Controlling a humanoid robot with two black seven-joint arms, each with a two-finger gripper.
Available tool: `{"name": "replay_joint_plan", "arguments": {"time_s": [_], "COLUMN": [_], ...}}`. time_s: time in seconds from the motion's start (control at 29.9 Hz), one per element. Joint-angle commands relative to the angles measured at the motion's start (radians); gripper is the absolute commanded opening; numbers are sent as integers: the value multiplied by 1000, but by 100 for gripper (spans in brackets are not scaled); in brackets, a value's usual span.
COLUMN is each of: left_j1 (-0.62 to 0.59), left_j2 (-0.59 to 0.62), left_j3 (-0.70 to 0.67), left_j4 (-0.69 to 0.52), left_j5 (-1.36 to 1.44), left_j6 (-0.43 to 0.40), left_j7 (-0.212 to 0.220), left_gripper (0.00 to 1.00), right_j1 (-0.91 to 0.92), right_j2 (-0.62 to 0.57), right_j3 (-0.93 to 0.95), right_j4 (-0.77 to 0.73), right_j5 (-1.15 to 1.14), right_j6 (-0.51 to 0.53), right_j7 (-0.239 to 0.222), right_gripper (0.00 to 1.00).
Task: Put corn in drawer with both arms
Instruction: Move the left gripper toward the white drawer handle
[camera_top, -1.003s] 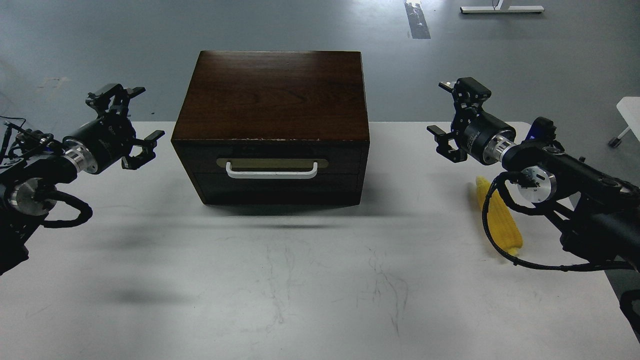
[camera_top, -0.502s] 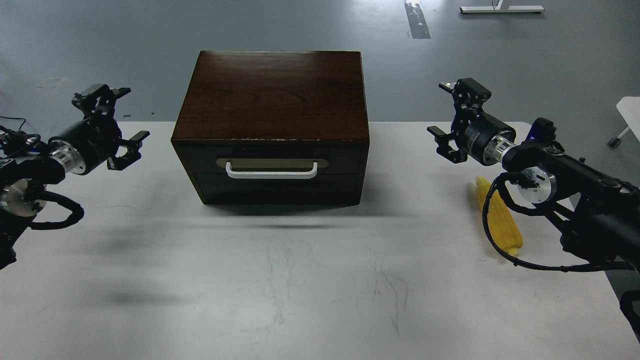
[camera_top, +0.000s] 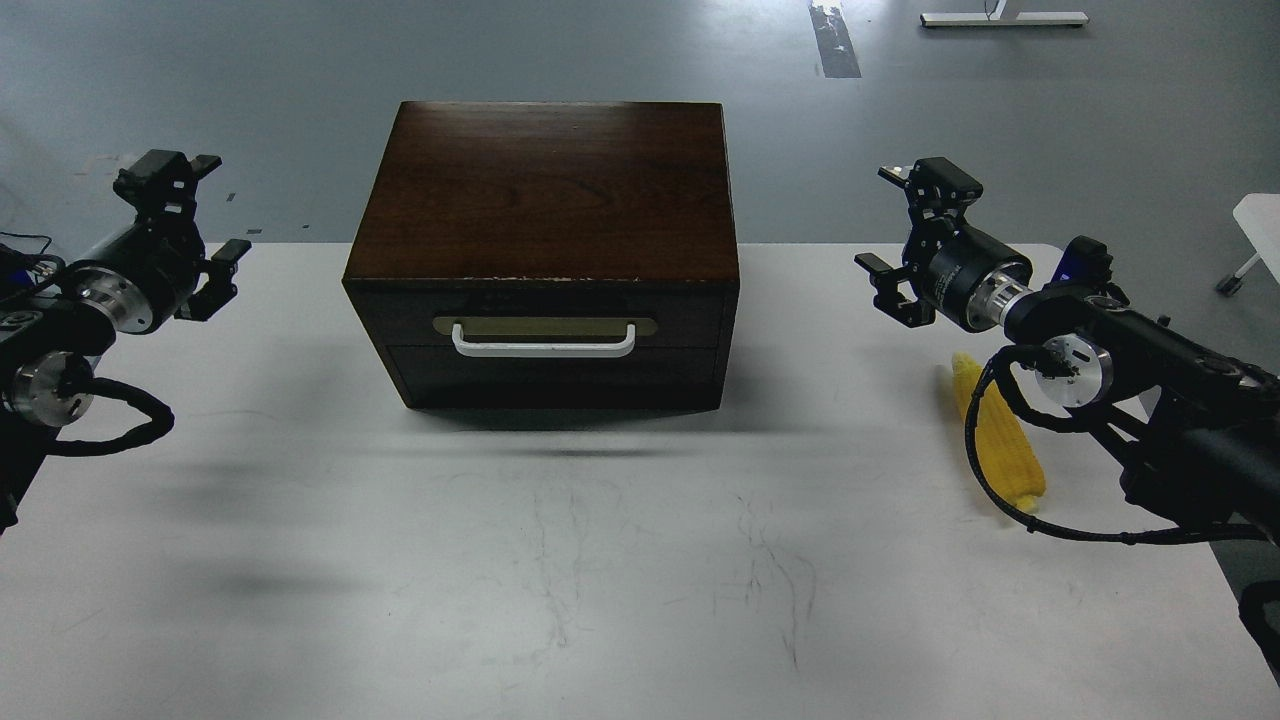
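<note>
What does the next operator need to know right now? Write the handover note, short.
Left gripper: open, empty, raised off the table's left edge, clear of the box.
Right gripper: open, empty, raised right of the box.
Corn: lying on the white table at the right, under the right arm, untouched.
Drawer: shut, white handle facing the robot.
Done: nothing.
Left: pull the drawer open, pick up the corn, put it inside.
</note>
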Motion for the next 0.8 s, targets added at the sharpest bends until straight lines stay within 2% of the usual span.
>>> {"name": "replay_joint_plan", "arguments": {"time_s": [0.0,0.13,0.2,0.23,0.27,0.3,0.37,0.43,0.64,0.77], "left_j1": [-50,-92,-95,-92,-90,-90,-90,-90,-92,-92], "left_j2": [53,131,214,287,338,339,372,385,363,348], "left_j3": [0,2,-1,-1,-1,-1,-11,-12,-9,-2], "left_j4": [-31,-84,-213,-324,-429,-430,-554,-641,-727,-811], "left_j5": [120,137,164,198,257,258,386,571,944,1133], "left_j6": [110,92,1,-69,-104,-105,-79,5,117,139], "left_j7": [-56,-56,-56,-56,-56,-56,-56,-56,-56,-56], "left_gripper": [99,99,99,99,99,99,99,99,99,99], "right_j1": [-1,2,2,1,1,1,-4,-9,-13,-9], "right_j2": [-1,-1,-1,-2,-2,-2,-4,-16,-40,-47], "right_j3": [0,0,0,0,0,0,0,0,0,0], "right_j4": [0,0,0,0,0,0,0,3,8,6], "right_j5": [0,0,0,-2,0,0,0,0,0,0], "right_j6": [0,0,0,0,0,0,-6,-20,-20,-20], "right_j7": [0,0,0,0,0,0,0,1,0,0], "right_gripper": [100,100,100,100,100,100,100,100,100,100]}}
